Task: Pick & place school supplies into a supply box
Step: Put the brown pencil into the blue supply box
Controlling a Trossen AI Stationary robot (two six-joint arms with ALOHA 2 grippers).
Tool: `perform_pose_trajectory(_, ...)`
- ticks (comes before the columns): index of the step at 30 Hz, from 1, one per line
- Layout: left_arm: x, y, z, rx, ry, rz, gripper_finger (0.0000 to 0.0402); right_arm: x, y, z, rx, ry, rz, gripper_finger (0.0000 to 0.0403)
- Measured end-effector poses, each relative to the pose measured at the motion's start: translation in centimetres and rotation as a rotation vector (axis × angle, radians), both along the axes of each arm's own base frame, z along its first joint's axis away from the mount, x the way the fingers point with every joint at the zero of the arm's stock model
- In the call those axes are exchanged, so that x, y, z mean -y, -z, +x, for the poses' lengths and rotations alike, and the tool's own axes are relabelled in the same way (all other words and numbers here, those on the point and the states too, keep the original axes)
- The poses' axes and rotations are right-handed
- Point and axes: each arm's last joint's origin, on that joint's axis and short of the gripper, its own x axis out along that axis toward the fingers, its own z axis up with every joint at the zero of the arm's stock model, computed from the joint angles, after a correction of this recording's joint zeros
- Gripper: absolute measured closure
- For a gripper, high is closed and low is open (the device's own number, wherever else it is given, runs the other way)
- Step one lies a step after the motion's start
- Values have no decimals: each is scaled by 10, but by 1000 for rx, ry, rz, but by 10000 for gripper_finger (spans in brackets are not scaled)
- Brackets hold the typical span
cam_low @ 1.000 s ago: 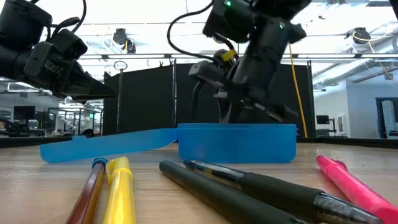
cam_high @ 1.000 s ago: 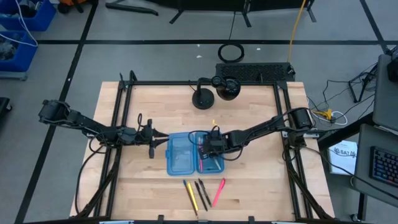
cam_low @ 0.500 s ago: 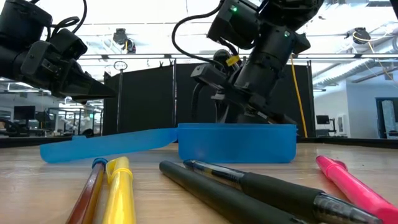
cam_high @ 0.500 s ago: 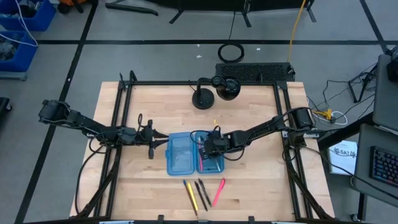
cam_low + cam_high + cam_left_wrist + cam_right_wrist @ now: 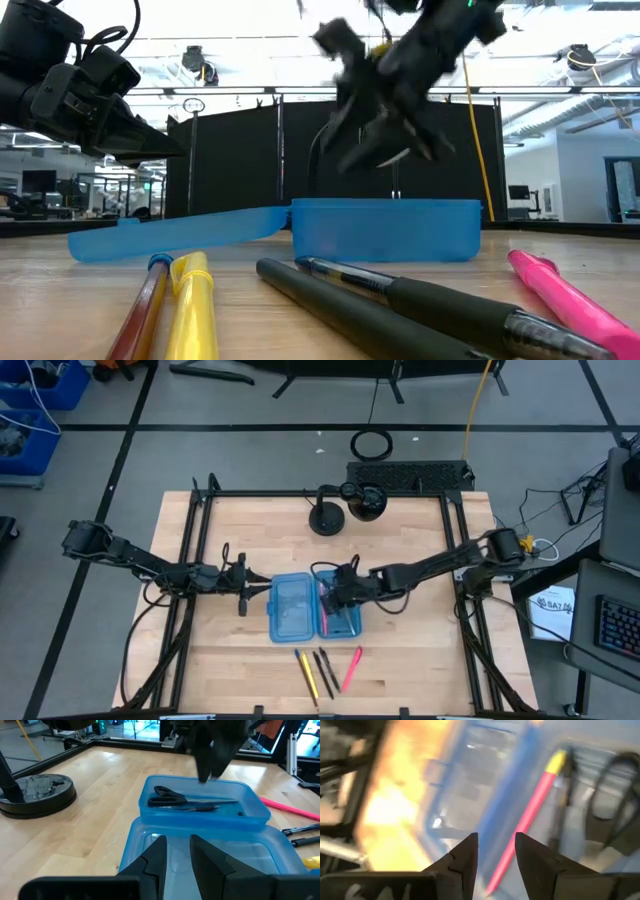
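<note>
- My right jaws (image 5: 385, 150) have lifted out of the translucent blue plastic supply box (image 5: 300, 607) since a second ago and now stand parted, holding nothing.
- The black-handled scissors (image 5: 172, 799) and a pink pen (image 5: 530, 822) lie in the box's deeper half, mid-tabletop (image 5: 410, 650).
- My left jaws (image 5: 177, 860) hover just beside the box's shallow half, slightly apart and empty.
- This drop looks finished; next I judge I must reach the remaining pens (image 5: 325, 670) at the front edge, lining up across one slim barrel.
</note>
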Motion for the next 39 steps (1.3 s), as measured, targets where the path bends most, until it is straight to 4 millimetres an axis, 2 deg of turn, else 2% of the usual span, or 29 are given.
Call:
perform_pose_trajectory(3, 0, 0, 0, 0, 0, -5, 314, -7, -27, -9, 85, -85, -94, 278)
perform_pose_trajectory(7, 0, 0, 0, 3, -6, -25, 314, -24, -61, -28, 185, -300, -376, 278)
perform_pose_trajectory(11, 0, 0, 0, 6, -19, -75, 314, -40, -73, -54, 213, -405, -621, 282)
perform_pose_trajectory(14, 0, 0, 0, 10, -26, -102, 314, -36, -63, -70, 199, -470, -740, 316)
perform_pose_trajectory(17, 0, -3, 1, 42, -38, -134, 314, -29, -43, -86, 233, -526, -775, 374)
perform_pose_trajectory(19, 0, -7, 1, 81, -37, -151, 314, -23, -36, -96, 287, -546, -789, 394)
perform_pose_trajectory(27, 0, -10, 2, 117, -46, -225, 314, 12, 2, -136, 179, -407, -796, 401)
perform_pose_trajectory(33, 7, -5, 0, 63, -22, -273, 314, 19, 22, -150, 114, -405, -872, 402)
perform_pose_trajectory(37, 15, -1, -3, 29, -40, -358, 314, 21, 28, -156, 187, -423, -931, 401)
perform_pose_trajectory(39, 26, -5, 0, -10, -9, -408, 320, 22, 31, -161, 226, -441, -982, 402)
